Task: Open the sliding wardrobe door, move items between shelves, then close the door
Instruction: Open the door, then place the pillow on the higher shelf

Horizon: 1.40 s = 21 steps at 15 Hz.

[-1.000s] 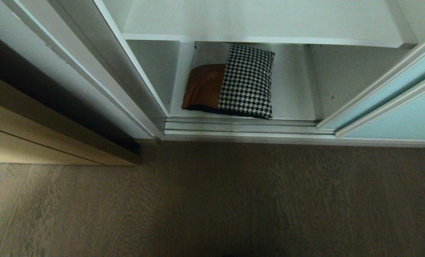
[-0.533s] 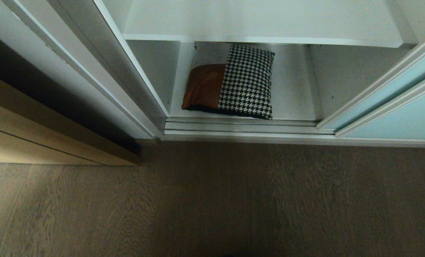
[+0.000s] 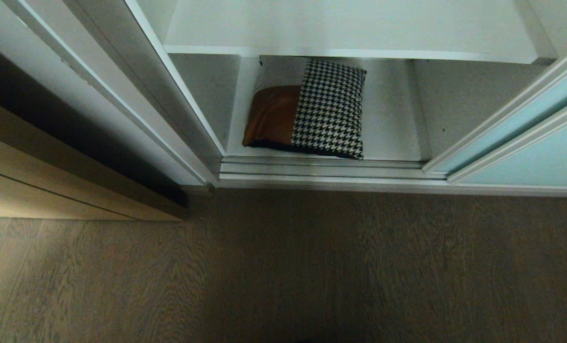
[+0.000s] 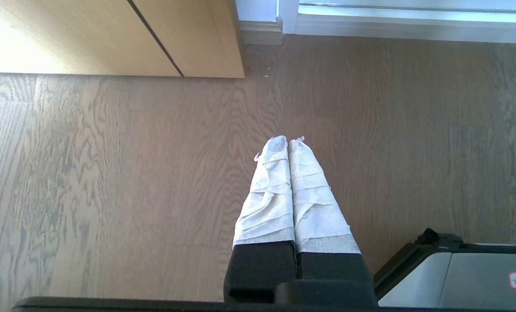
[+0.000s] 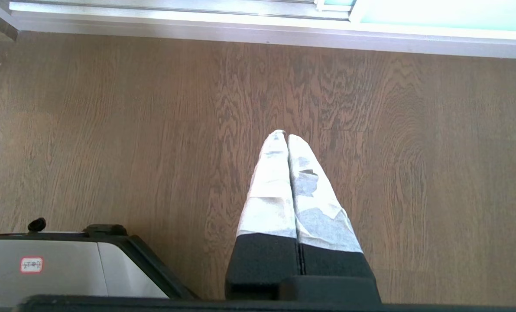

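1. The left gripper (image 4: 288, 139), its two white cloth-wrapped fingers (image 4: 268, 186) pressed flat together with nothing between them, hangs over the brown wood-grain floor (image 4: 110, 173), beside the robot's grey base (image 4: 457, 277). It looks parked.
2. The right gripper (image 5: 283, 133) is likewise pinched closed and empty, its wrapped fingers (image 5: 270, 186) pointing at the floor in front of the silvery bottom track (image 5: 197, 21) of the wardrobe. Neither arm shows in the head view.
3. Ahead, the tall pale aqua frosted-glass sliding door with its thin metal frame (image 3: 526, 157) stands pushed to the right, so the compartment is open.
4. The rectangular cushion (image 3: 312, 109), black-and-white houndstooth on one side and tan-brown leather on the other, lies flat on the bottom white board (image 3: 392, 124), its front edge close to the track.
5. A plain white shelf (image 3: 350, 28) above it carries nothing that can be seen.
6. Judgement: the opening step appears done and the moving step is not yet begun. The next move calls for an arm to reach in low under the upper shelf, spread its fingers and take the cushion's near edge, minding the door frame and shelf lip.
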Available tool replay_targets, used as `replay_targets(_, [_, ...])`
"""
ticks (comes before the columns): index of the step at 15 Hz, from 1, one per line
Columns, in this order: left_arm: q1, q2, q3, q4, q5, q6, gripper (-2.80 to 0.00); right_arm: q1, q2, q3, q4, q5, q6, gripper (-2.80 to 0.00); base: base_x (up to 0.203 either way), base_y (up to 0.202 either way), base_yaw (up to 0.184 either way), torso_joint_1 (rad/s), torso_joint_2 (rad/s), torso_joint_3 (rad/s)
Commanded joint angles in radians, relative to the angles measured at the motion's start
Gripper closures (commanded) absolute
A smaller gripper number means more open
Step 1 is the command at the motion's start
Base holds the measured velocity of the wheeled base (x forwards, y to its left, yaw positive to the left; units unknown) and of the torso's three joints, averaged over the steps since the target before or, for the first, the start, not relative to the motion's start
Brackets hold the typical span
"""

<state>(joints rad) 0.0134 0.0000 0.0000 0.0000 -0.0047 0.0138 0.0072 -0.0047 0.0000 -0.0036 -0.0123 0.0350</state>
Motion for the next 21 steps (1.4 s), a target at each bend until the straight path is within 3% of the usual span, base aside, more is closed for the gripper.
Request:
replay_targets(1, [0.0, 0.002, 0.002, 0.0, 0.0, 0.0, 0.0, 0.0, 0.002, 0.0, 0.001, 0.0, 0.0, 0.0, 0.0, 0.0, 0.0, 0.0, 0.0, 0.0])
replay_targets(21, [0.002, 0.002, 0.002, 0.003, 0.006, 0.009, 0.0, 0.0, 0.002, 0.0, 0.001, 0.0, 0.0, 0.0, 0.0, 0.0, 0.0, 0.0, 0.0, 0.0])
